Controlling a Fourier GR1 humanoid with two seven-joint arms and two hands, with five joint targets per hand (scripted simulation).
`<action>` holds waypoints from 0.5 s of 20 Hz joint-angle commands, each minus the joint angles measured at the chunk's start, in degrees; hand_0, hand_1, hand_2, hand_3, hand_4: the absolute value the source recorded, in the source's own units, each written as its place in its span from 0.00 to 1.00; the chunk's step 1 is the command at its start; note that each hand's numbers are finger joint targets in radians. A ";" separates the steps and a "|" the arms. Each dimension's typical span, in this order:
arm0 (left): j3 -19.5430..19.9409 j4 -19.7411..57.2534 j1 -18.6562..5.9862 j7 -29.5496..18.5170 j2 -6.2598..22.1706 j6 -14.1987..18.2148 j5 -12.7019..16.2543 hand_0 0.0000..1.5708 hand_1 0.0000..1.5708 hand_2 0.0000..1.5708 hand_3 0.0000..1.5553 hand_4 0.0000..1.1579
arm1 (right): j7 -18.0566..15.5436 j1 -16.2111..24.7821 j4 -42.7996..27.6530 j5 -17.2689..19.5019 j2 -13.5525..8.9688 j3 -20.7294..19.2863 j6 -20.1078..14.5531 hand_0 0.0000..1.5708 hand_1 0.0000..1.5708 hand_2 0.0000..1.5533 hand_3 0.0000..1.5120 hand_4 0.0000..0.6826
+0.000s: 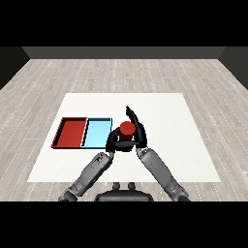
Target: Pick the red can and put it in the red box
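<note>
From the head view, the red can (127, 128) stands out as a small round red top, seen from above, with little of its side on show because black fingers cover it. It sits just to the right of the two trays, near the middle of the white table (193, 145), and it is outside both trays.

The left hand (115, 140) comes in from the lower left and its fingers curl round the can's lower left side, so it has hold of the can. The right hand (137, 130) comes in from the lower right and lies against the can's right side, with its fingers straight and pointing up and away across the table; it is spread flat, not curled round anything. Whether the can rests on the table or is raised off it cannot be told from here.

The red tray (62, 133) lies at the left, and the light blue tray (109, 127) lies touching its right edge, between the red tray and the can. The left hand is just beside the blue tray's right edge. Both trays hold nothing.

The table has wide bare room to the right of the hands and beyond them toward the far edge. The red tray's left edge lies near the table's left edge. Around the table is a grey plank floor (121, 72).
</note>
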 commanded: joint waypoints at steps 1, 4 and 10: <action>1.52 -0.05 -2.42 -0.61 -0.34 -1.32 0.27 1.00 1.00 1.00 0.96 0.98 | 2.39 -2.58 1.02 1.50 0.12 -2.82 -0.20 0.00 0.00 0.00 0.00 0.00; 4.50 1.08 -0.35 -1.56 -0.24 -4.86 -1.83 1.00 1.00 1.00 0.96 0.98 | -1.55 -0.10 0.40 -0.77 0.12 -4.41 4.07 0.00 0.00 0.00 0.00 0.00; 1.65 5.80 -3.32 -3.54 -0.33 -0.70 -0.28 1.00 1.00 1.00 0.95 0.98 | -0.46 3.68 -8.76 -6.03 -4.60 -12.29 8.19 0.00 0.00 0.00 0.00 0.00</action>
